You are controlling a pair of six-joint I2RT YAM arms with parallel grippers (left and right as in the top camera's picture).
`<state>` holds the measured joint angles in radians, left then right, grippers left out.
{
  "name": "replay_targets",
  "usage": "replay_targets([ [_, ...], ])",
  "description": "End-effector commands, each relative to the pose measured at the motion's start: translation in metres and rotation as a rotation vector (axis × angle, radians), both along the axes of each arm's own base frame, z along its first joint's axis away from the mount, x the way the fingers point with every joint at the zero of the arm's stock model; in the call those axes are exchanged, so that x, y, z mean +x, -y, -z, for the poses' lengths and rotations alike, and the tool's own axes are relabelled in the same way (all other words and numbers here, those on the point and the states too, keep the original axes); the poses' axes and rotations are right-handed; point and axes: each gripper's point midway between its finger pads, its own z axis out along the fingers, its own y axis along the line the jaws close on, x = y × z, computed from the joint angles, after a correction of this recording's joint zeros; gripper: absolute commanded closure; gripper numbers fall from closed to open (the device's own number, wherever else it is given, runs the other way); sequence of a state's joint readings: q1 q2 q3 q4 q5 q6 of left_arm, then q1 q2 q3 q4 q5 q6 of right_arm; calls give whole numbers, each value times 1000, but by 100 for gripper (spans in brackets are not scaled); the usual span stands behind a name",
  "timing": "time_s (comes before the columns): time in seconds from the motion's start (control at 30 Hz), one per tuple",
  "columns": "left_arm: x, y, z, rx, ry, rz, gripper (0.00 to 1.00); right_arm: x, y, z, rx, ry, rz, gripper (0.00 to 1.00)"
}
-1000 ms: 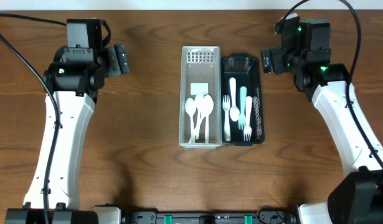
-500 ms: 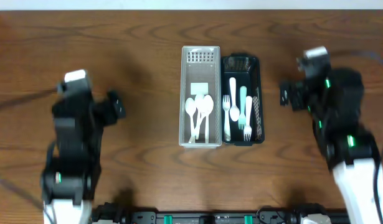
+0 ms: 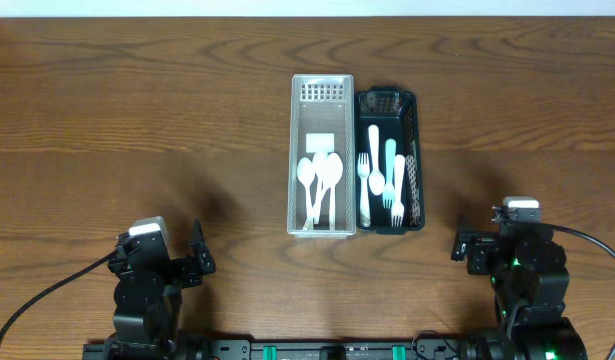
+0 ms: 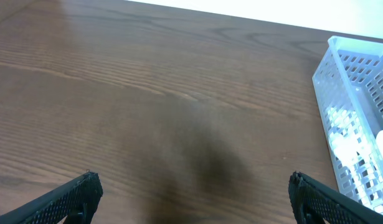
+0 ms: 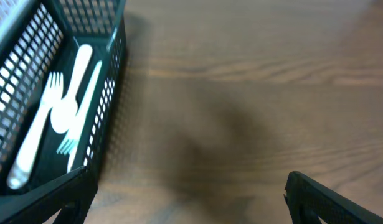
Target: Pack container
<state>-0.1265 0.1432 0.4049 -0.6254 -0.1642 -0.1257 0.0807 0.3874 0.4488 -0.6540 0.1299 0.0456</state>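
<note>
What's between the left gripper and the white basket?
Only bare table lies between the left gripper and the white basket, in overhead and left wrist views.

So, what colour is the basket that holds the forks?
Black: the basket has perforated walls. The overhead view shows it best.

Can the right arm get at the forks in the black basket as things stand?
Probably yes. The black basket is open-topped, the forks lie uncovered, and bare table lies between it and the open right pincer. The arm sits folded by the near edge, so it must extend.
</note>
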Motion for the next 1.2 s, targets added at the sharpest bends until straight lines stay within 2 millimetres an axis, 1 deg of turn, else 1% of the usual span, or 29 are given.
replay_targets([
  [0.0, -2, 0, -1, 14, 1, 5, 2, -1, -12, 8, 67, -14, -42, 1],
  [0.07, -3, -1, 2, 16, -15, 5, 2, -2, -20, 9, 93, -18, -80, 1],
  [0.43, -17, -2, 27, 31, -131, 6, 2, -2, -20, 9, 94, -20, -82, 1],
  [0.6, -23, -3, 34, 36, -170, 6, 2, -2, -20, 9, 94, -19, -82, 1],
  [0.97, -24, -3, 36, 37, -177, 6, 2, -2, -20, 9, 94, -19, -81, 1],
  [1.07, -24, -3, 36, 37, -177, 6, 2, -6, -20, 4, 95, 6, -83, 1],
  [1.17, -24, -3, 36, 37, -177, 6, 2, -14, -18, -6, 89, 65, -82, 1],
])
